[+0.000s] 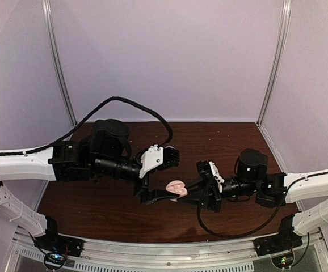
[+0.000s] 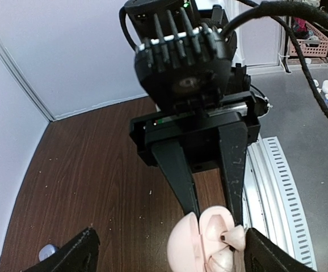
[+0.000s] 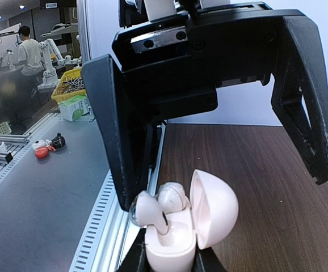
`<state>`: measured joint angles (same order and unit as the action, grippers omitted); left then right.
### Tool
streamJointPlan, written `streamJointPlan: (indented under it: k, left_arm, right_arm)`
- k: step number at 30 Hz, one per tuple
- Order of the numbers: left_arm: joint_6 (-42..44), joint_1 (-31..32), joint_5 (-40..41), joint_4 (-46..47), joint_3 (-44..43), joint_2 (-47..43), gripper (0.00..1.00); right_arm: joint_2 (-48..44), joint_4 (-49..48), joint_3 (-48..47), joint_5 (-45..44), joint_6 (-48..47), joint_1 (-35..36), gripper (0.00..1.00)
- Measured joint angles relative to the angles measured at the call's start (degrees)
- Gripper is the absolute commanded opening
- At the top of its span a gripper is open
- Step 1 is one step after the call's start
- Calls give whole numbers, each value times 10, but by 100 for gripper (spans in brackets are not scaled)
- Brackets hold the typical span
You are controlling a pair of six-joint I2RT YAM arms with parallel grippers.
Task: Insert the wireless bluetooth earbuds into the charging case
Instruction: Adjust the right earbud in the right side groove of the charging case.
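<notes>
Left arm, right arm: white shells at frame edges, black motor housings toward centre. Black sleeved cable arcs across mid-frame. Left fingers broad, black, white-flecked; right fingers long, tapered, black, under a finned housing.

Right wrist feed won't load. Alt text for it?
A pink charging case, lid open, sits gripped in the right claw at the bottom edge, one earbud seated and a second earbud sticking up out of its slot. The left claw fills the frame above it, wide open, one finger beside the raised earbud.
</notes>
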<state>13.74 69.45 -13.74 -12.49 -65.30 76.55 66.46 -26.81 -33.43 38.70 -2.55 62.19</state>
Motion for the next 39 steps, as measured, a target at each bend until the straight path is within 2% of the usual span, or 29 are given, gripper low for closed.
streamJointPlan:
  k: [18,39]
  left_arm:
    - [-81,2,71,10,-28,34,83]
    - [-138,5,91,42,-29,49,83]
  right_arm:
    - [-11,-4,0,-85,-2,-3,0]
    - [-21,-7,9,-97,0,-5,0]
